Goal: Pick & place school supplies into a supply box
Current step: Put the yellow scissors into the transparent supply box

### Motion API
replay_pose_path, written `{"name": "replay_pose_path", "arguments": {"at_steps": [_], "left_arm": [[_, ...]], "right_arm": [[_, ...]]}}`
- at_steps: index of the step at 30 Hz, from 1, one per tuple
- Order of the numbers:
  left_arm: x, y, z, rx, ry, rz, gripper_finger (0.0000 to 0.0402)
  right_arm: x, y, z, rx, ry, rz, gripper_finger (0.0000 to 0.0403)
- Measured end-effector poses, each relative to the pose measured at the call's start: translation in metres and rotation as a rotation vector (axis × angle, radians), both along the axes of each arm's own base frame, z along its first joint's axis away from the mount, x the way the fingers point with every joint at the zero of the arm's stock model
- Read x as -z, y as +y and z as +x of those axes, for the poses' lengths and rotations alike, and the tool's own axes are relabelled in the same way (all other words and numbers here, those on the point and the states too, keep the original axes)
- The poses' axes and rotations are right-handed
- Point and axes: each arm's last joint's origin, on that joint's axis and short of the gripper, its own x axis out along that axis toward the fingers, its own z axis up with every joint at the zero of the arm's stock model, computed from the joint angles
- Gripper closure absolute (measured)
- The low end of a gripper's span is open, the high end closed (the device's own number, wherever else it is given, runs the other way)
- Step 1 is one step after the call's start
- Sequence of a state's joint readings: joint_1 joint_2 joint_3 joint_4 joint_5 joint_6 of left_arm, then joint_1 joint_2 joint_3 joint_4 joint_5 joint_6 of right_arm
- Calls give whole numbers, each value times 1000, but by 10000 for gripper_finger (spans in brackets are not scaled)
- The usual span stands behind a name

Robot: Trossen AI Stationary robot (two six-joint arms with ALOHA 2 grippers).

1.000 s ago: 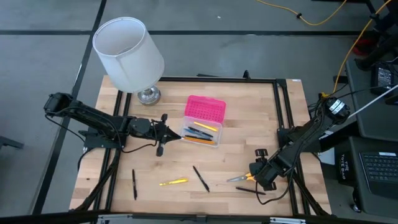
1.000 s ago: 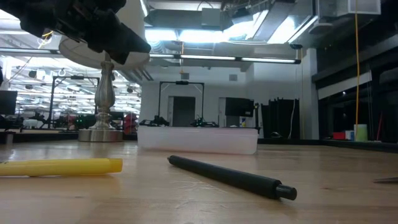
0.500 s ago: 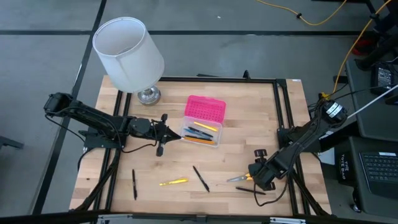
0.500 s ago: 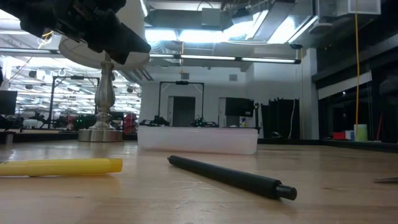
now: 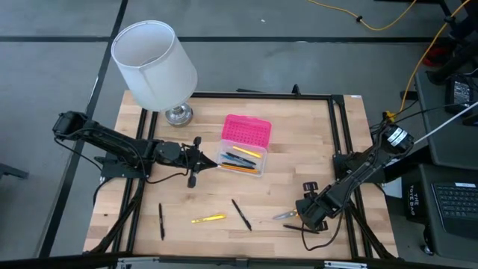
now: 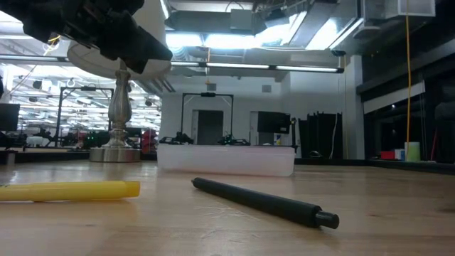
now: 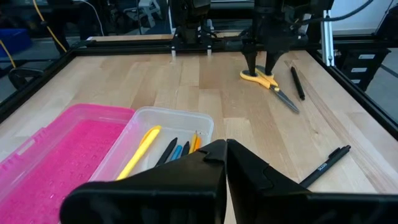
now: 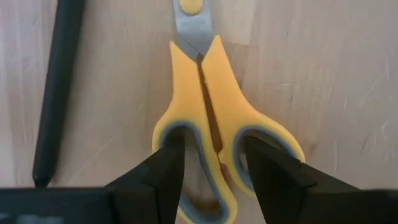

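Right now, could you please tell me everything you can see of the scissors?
The scissors have yellow handles with grey-lined loops, short metal blades that are closed, and a yellow pivot. They lie flat on the wooden table near its front right, beside a black pen. The right hand is open, one finger over each handle loop.

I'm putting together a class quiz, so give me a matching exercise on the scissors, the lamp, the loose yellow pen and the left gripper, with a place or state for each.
1. scissors
2. lamp
3. yellow pen
4. left gripper

A. shut, beside the box
B. between the open fingers of the right gripper
C. at a corner of the table
D. lying loose, away from the box

Pairs: 1-B, 2-C, 3-D, 4-A
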State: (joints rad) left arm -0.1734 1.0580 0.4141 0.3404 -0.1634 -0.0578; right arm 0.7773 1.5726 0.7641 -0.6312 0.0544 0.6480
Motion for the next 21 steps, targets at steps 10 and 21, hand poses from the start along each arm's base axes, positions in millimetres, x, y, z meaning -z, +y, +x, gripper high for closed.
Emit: {"name": "replay_pose_path", "arguments": {"at_steps": [10, 21], "left_arm": [[0, 0, 0, 0, 0, 0, 396], [0, 0, 0, 0, 1, 0, 397]], "right_arm": [[8, 1, 2, 76, 17, -15, 228], [7, 1, 5, 118, 28, -4, 310]]}}
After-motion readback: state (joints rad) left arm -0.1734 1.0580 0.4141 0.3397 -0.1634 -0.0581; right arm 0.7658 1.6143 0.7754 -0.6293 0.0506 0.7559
